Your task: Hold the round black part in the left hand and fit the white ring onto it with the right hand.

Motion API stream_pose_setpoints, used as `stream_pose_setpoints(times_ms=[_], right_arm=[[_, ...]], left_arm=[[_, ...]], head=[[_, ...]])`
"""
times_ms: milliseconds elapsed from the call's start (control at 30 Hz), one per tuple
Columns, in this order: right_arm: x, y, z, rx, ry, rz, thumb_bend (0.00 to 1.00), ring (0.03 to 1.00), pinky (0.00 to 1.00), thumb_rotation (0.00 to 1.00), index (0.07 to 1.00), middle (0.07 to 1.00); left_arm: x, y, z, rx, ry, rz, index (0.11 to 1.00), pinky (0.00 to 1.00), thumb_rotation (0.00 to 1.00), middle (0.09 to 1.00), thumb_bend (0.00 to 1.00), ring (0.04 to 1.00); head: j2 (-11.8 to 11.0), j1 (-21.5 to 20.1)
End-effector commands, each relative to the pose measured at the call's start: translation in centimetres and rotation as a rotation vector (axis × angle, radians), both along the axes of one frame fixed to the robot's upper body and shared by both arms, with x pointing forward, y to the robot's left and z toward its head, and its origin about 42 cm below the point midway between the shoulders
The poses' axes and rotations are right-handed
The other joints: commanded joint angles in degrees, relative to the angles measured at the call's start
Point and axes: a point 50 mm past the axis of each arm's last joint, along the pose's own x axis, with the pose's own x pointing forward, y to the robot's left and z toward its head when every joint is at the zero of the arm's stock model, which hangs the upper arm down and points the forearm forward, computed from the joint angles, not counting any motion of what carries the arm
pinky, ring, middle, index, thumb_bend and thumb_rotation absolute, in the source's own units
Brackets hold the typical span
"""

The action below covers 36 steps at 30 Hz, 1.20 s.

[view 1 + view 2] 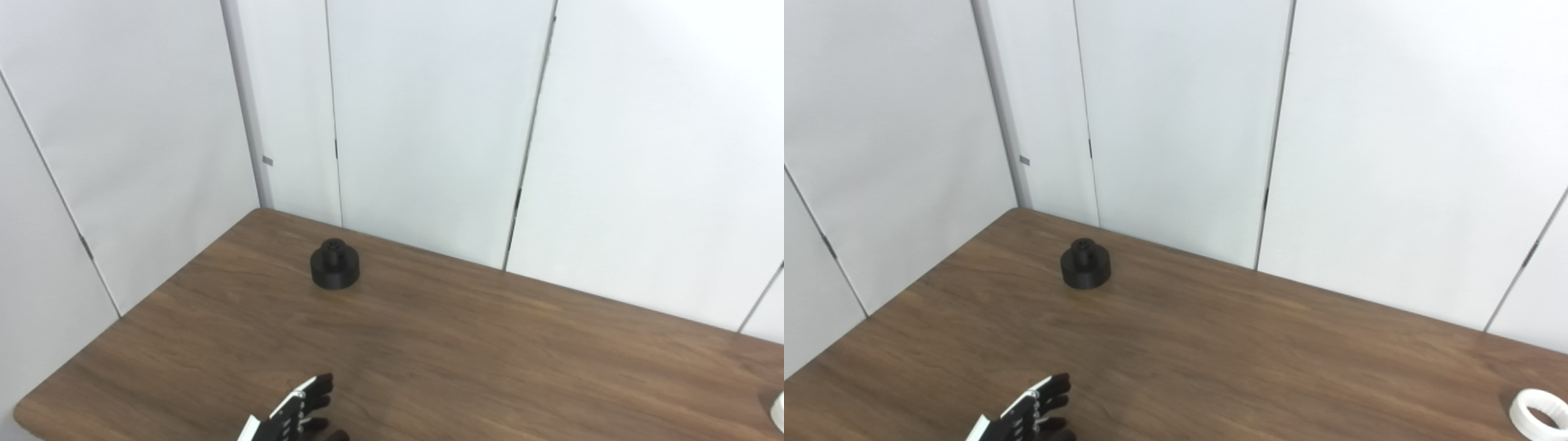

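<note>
Black round part (334,265): upright on the wooden table (465,343), wide base down, narrower hub up, near the far left corner and close to the white wall panels (429,122). Hub-up standing judged favourable: mating surface exposed from above, base rim free all around for a side grasp.

White ring (1539,414): flat on the tabletop at the near right edge, opening upward, partly cut off by the picture border in the right eye view, barely a sliver in the left eye view. Well apart from the black part, across the full table width. Placement apparently assigns one item per arm: part on the left side, ring on the right side.

Left hand (300,413): entering at the bottom edge, only partly in view, fingers (320,386) extended and apart, pointing toward the far side, holding nothing. Black part well ahead of the fingertips and slightly to the right, with bare table between; no contact.

Right hand: not in view in either picture; state not determinable.

Task stage, by judgement: start of the reach; part not yet grasped, ring untouched. Next move likely a forward reach of the left hand, fingers spread around the base rim.
</note>
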Motion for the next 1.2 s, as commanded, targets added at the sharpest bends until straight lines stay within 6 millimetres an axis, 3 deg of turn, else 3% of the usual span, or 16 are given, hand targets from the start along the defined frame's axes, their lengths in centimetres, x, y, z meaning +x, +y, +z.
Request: stream_pose_setpoints(times_ms=[0, 67, 133, 267, 467, 700, 833, 1167], right_arm=[[0.3, 0.4, 1.2, -0.019, -0.056, 0.007, 0.55, 1.000, 1.00, 1.00, 0.941, 0.955], [0.3, 0.7, 1.2, -0.023, -0.056, 0.003, 0.54, 0.999, 1.00, 1.00, 0.939, 0.950], [0.3, 1.0, 1.2, -0.029, -0.059, 0.000, 0.54, 0.996, 1.00, 1.00, 0.936, 0.948], [0.4, 1.5, 1.1, -0.026, -0.063, 0.002, 0.53, 0.988, 1.00, 1.00, 0.928, 0.946], [0.3, 2.0, 1.0, -0.028, -0.052, 0.001, 0.56, 0.983, 1.00, 1.00, 0.912, 0.937], [0.2, 2.4, 1.1, -0.020, -0.059, -0.002, 0.46, 0.956, 0.97, 0.96, 0.897, 0.928], [0.1, 2.4, 1.0, -0.022, -0.058, -0.001, 0.45, 0.955, 0.97, 0.94, 0.899, 0.927], [-0.1, 2.4, 1.1, -0.034, -0.055, -0.002, 0.46, 0.957, 0.96, 0.96, 0.902, 0.933]], left_arm=[[1.3, 1.4, 2.3, 0.128, -0.037, 0.013, 0.892, 0.86, 0.47, 0.898, 0.88, 0.895], [2.1, 2.1, 3.3, 0.201, -0.031, 0.013, 0.919, 0.96, 0.54, 0.940, 0.95, 0.961], [3.7, 3.0, 4.4, 0.242, -0.040, 0.021, 0.938, 0.99, 0.56, 0.969, 0.98, 0.990], [6.1, 4.5, 5.5, 0.326, -0.019, 0.027, 0.969, 1.00, 0.54, 0.998, 0.99, 1.000], [10.2, 7.2, 6.6, 0.615, 0.038, 0.047, 0.971, 1.00, 0.57, 1.000, 1.00, 1.000], [15.0, 10.9, 7.3, 0.893, 0.073, 0.123, 0.945, 1.00, 0.65, 1.000, 1.00, 1.000], [17.3, 12.7, 7.2, 0.929, 0.127, 0.154, 0.929, 1.00, 0.67, 0.998, 1.00, 1.000], [21.5, 14.9, 6.8, 0.936, 0.211, 0.195, 0.921, 1.00, 0.67, 0.989, 1.00, 1.000]], head=[[0.04, -0.67], [0.16, -0.96], [0.23, -1.27], [0.28, -2.00], [0.19, -2.98], [0.27, -3.01], [0.36, -3.20], [0.52, -3.43]])
